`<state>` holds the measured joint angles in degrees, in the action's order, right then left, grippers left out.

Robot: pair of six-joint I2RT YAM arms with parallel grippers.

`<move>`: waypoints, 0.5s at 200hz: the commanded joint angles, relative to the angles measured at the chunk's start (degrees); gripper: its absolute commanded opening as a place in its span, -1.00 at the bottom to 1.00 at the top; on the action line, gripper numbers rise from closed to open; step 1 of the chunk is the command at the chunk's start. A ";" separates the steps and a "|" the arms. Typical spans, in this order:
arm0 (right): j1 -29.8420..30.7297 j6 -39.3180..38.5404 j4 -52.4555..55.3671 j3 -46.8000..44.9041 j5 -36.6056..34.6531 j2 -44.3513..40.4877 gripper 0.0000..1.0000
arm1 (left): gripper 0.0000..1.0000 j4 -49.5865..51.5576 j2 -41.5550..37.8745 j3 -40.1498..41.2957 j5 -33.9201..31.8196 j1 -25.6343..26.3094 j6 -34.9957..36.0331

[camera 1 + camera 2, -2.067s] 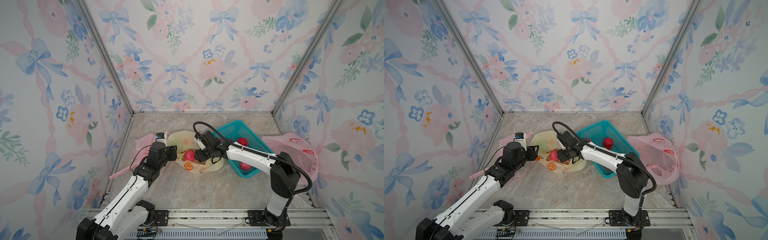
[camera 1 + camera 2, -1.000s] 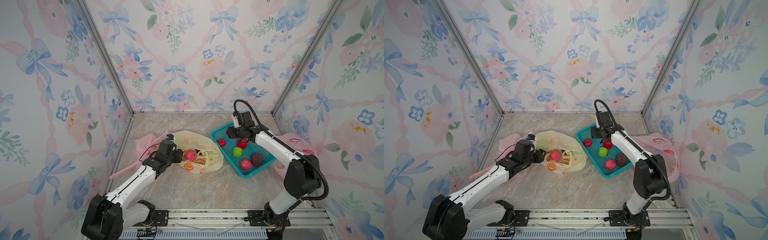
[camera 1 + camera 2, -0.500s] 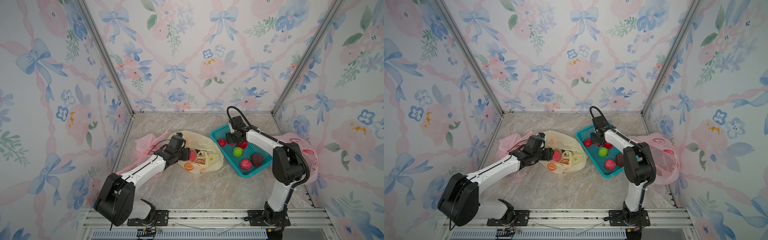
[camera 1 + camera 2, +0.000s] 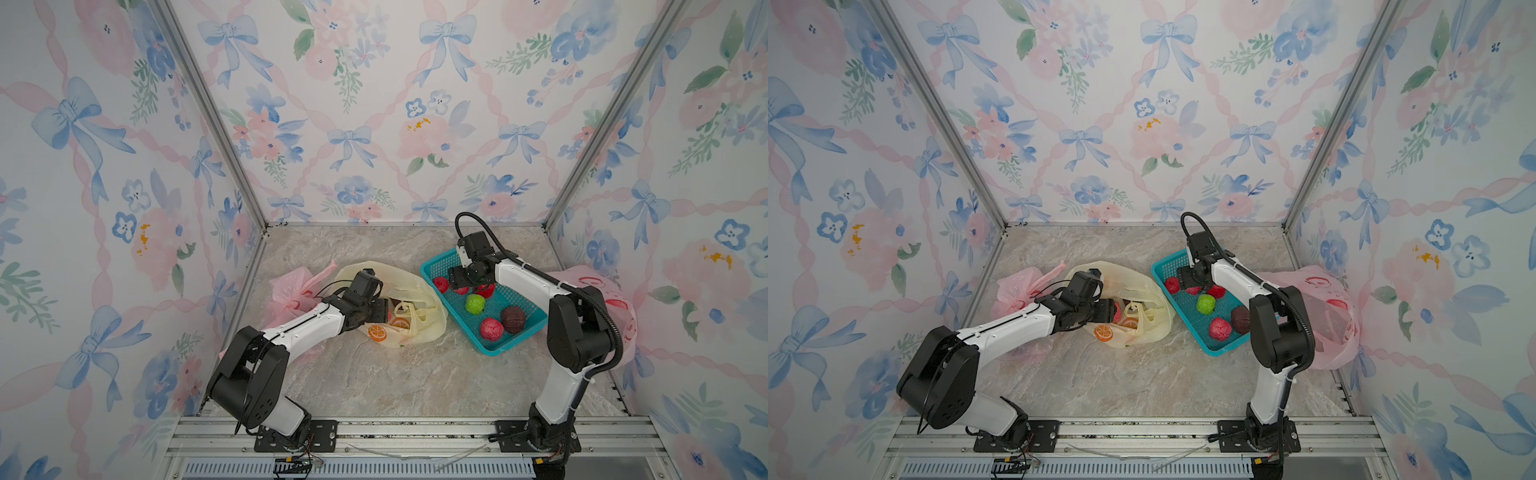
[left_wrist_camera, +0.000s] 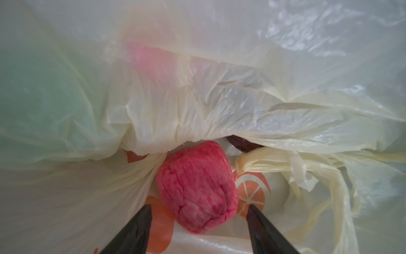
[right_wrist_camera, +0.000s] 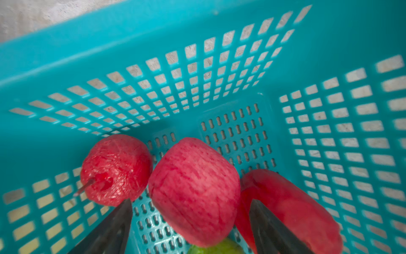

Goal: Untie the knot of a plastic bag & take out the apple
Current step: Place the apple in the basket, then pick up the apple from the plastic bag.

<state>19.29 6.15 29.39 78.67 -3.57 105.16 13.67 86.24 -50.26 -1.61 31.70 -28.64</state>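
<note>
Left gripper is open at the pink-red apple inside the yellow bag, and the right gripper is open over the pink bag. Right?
Not quite. The right gripper is open over the teal basket, not a pink bag; the right wrist view shows its jaws either side of a pink-red fruit there. The left gripper is indeed open at the apple inside the yellow bag.

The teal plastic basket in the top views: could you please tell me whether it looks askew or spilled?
The teal plastic basket sits diagonal to the grey marble tabletop's edges, so it looks askew; its fruit all lies inside, nothing spilled.
</note>
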 commanded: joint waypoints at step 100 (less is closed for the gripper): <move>-0.96 2.00 -2.39 -6.25 4.98 -16.22 0.72 | 0.47 3.66 9.96 -7.02 -5.84 1.92 -1.90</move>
<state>18.79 7.33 27.18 73.93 0.60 89.56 15.27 94.80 -56.14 -5.43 33.04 -29.78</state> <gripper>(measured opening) 0.858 0.740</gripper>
